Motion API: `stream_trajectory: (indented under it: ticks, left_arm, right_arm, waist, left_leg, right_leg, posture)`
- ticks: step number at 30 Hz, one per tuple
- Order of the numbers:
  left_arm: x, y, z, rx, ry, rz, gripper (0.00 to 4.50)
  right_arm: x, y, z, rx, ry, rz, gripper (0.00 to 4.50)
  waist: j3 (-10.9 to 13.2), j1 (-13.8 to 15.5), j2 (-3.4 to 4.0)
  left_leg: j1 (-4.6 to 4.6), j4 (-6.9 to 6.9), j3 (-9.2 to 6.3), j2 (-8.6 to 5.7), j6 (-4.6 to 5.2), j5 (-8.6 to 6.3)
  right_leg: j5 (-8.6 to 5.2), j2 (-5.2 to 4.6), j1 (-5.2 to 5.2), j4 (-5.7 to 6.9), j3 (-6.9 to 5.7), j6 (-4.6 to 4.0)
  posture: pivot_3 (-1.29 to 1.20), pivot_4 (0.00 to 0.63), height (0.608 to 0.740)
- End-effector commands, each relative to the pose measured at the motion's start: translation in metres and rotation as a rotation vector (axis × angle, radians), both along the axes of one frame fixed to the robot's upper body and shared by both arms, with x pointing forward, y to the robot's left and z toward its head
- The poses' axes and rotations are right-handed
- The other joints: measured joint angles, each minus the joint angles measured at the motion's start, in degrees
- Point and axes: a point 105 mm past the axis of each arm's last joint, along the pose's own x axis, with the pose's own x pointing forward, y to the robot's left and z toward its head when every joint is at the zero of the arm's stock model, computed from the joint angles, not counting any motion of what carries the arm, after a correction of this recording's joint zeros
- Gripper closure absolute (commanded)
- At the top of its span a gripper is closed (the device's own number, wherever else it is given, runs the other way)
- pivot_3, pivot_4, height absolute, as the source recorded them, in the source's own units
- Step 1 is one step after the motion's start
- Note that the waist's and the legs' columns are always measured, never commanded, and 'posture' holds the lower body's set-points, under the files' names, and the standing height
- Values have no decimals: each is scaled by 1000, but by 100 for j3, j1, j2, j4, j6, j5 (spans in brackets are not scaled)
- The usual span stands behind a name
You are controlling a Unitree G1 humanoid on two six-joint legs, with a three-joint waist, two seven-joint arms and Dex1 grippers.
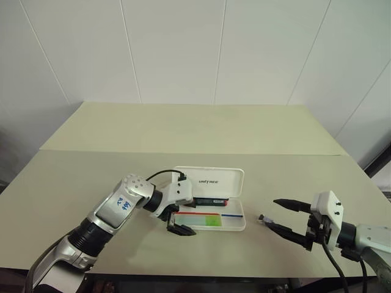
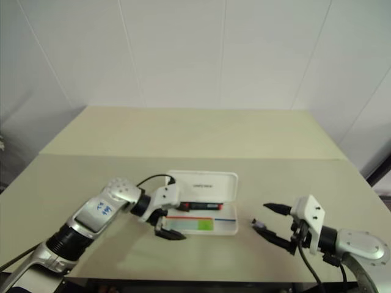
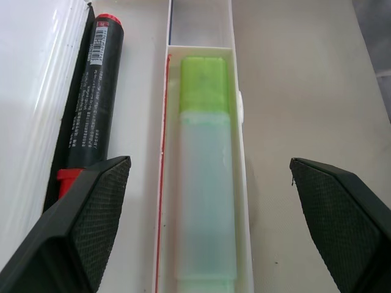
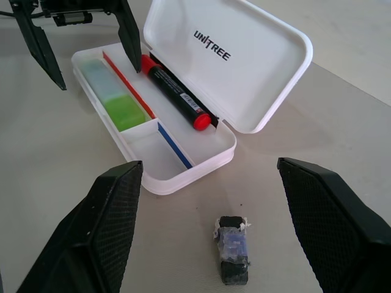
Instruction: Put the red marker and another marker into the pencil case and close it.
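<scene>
white wall panels rise behind a pale beige table (image 1: 183, 131), where a white pencil case (image 1: 209, 181) lies open near the front edge, its hinged lid raised toward the wall with a small dark logo on the inside. both markers are in the case: the red marker (image 4: 175, 92), black in the barrel with a red cap and red end, lies along the back of the tray against the hinge, and the light-green marker (image 3: 205, 177), with its bright green cap and paler body, lies in the narrow front compartment, fenced off by a thin red divider; a blue divider runs along the empty section at the case's right end. the left gripper (image 1: 181, 229) hangs just over the case's left end, angled down at the tray, its two black fingers (image 3: 85, 220) spread wide to either side of the green marker and touching neither marker. the right gripper (image 1: 278, 215) is held well to the right of the case, low over the table and pointing toward it, its jaws likewise wide apart with nothing between them. on the bare table just off the case's right end, below that gripper, lies a small dark grey stub (image 4: 233, 249) with a scuffed, whitish top, apart from the case and from both grippers. the lid of the case is not yet shut.
</scene>
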Motion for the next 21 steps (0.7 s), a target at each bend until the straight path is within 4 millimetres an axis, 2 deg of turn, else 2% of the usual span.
stream_trajectory:
  ticks: [1, 4, 8, 11, 15, 21]
  left_arm:
    - [-6, -4, 30, -168, -90, -67, 48]
    - [-12, 2, 43, -277, -118, -104, 48]
    - [-12, 13, 49, -350, -134, -118, 48]
    - [-14, 23, 45, -349, -99, -121, 48]
    - [-26, 34, 46, -392, -71, -193, 48]
    - [-33, 54, 47, -410, -5, -208, 48]
  right_arm:
    - [-1, 0, 3, 25, -46, -42, 0]
    - [1, -4, -7, 48, -33, -99, 0]
    - [3, -6, -21, 57, -6, -138, 0]
    - [7, -5, -32, 60, 13, -163, 0]
    - [14, -5, -49, 50, 47, -194, 0]
    - [22, -5, -63, 53, 77, -217, 0]
  waist:
    - [0, 1, 1]
    - [0, -12, 1]
    - [-1, -2, 1]
    - [-1, -3, 1]
    - [-1, -15, 2]
    - [1, -14, 5]
  left_leg:
    - [0, 0, 0, 0, 0, 0]
    - [1, -3, 1, 1, 0, 0]
    - [4, -2, 3, 1, 0, 0]
    - [4, 1, 4, 0, 0, 0]
    - [4, -1, 4, 1, 0, 0]
    - [6, -5, 4, 3, -1, 0]
  right_leg:
    - [0, -1, 0, 0, 0, 0]
    - [0, -1, 0, -2, 0, 0]
    - [-1, -1, 0, -2, 0, -2]
    - [-1, -2, 2, -2, 0, -4]
    - [-4, -3, 2, -4, 0, -9]
    - [-6, -2, 2, -6, 0, -13]
  posture:
    - [0, 150, 740]
    - [0, 150, 740]
    - [0, 150, 740]
    - [0, 150, 740]
    - [0, 150, 740]
    - [0, 150, 740]
